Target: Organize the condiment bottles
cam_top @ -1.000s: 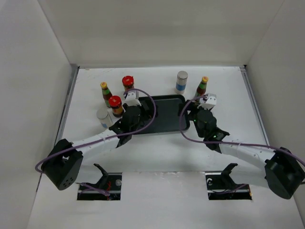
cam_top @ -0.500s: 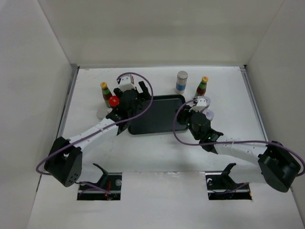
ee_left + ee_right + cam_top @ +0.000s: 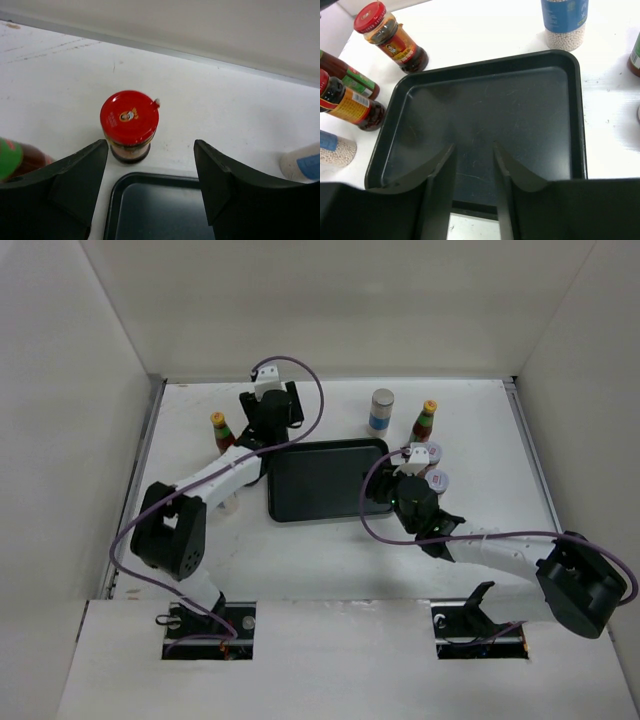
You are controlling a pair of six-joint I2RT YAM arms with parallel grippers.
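My left gripper is spread wide and empty, with a red-lidded jar just beyond its tips. The jar stands near the far edge, off the far-left corner of the black tray. It looks like glass: rigid, slick, breakable, with dark sauce inside. I'd pinch the body under the lid. Right gripper, barely parted and empty, hovers over the tray, which holds nothing.

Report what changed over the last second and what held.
The left tool swung from the tray's left edge to the table's far side; it stands open before a red-lidded jar, not gripping it. The right tool shifted left, over the tray, and narrowed from wide open to barely parted. Nothing was grasped or released. Tray, grey-topped cylinder and the yellow-capped bottle beside it kept their places.
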